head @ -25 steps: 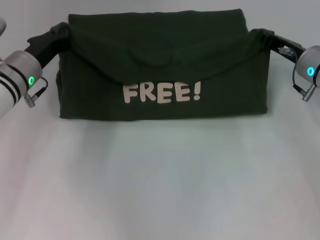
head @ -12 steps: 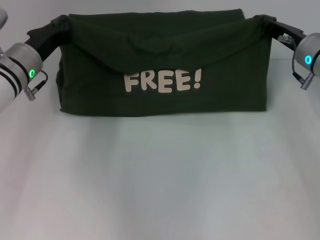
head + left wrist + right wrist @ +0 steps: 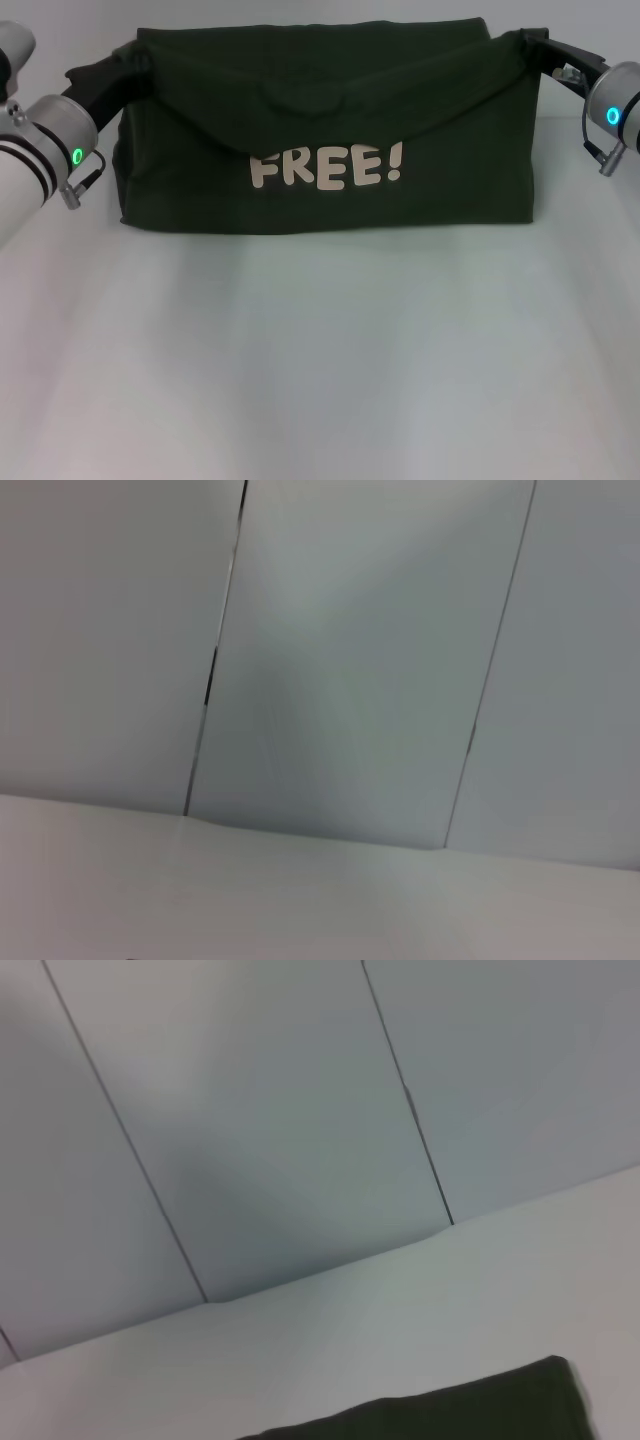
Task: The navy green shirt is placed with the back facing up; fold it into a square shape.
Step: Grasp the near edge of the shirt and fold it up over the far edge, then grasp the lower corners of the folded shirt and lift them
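Note:
The navy green shirt lies folded at the far side of the white table, its cream "FREE!" lettering showing on the near face. A folded layer hangs across the top, held up at both upper corners. My left gripper is shut on the shirt's upper left corner. My right gripper is shut on the upper right corner. A dark strip of the shirt shows in the right wrist view. The left wrist view shows only table and wall.
A pale panelled wall stands behind the table, also seen in the left wrist view. The table's bare surface stretches in front of the shirt.
My right gripper has lifted its held corner slightly and carried it back, so the lettering and lower edge sit a little farther away. The left arm has shifted inward.

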You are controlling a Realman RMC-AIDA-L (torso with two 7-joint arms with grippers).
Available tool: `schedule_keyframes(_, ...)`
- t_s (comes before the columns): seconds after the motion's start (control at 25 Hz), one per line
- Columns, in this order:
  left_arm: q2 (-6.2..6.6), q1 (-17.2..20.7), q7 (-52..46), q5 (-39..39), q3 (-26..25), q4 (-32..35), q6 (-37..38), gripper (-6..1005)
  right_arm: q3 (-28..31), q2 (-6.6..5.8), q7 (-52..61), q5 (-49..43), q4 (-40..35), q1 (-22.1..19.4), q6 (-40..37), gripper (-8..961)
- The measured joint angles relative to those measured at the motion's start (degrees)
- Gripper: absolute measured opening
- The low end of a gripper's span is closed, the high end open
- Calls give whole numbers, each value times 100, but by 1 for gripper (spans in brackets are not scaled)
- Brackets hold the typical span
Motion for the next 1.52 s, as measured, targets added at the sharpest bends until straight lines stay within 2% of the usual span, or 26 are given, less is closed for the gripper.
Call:
schedule_keyframes(0.28, -34, 2, 58, -192, -49, -82, -87, 29, 38, -1, -2, 65, 10, -38, 155, 158)
schedule_keyframes(0.4, -61, 27, 251, -629, -51, -82, -260, 91, 11, -6, -1, 135, 11, -57, 238, 200)
schedule_keyframes(0.48, -45, 30, 287, -738, -43, -82, -376, 132, 7, -7, -1, 137, 11, -58, 319, 421)
schedule_keyframes(0.68, 53, 127, 107, -729, -19, -69, -491, 313, 6, -15, 1, 140, 11, -90, 357, 541)
schedule_keyframes(0.8, 244, 306, -551, -677, 382, -72, -394, 555, 5, -46, 83, 140, -22, -188, 244, 613)
schedule_keyframes(0.84, 347, 414, -950, -664, 680, -66, -291, 582, 3, -68, 166, 141, -42, -247, 145, 637)
schedule_keyframes(0.88, 425, 523, -1335, -661, 1040, -37, -144, 610, 0, -139, 401, 136, -54, -395, -189, 661)
schedule_keyframes(0.92, 491, 646, -1700, -652, 1379, 35, 53, 638, 0, -139, 401, 136, -54, -395, -189, 666)
schedule_keyframes(1.04, 550, 996, -2557, -299, 1939, 478, 701, 720, -75, -288, 865, 97, -62, -666, -906, 683)
schedule_keyframes(1.16, 526, 1242, -3246, 523, 2090, 986, 1406, 720, -327, -419, 1301, 88, -150, -996, -1731, 699)
schedule_keyframes(1.28, 539, 1317, -3693, 1420, 2091, 1248, 1971, 720, -661, -537, 1732, 86, -341, -1344, -2368, 699)
schedule_keyframes(1.52, 556, 1339, -4211, 2795, 2052, 1582, 2204, 721, -1391, -821, 2096, 32, -536, -1774, -3002, 698)
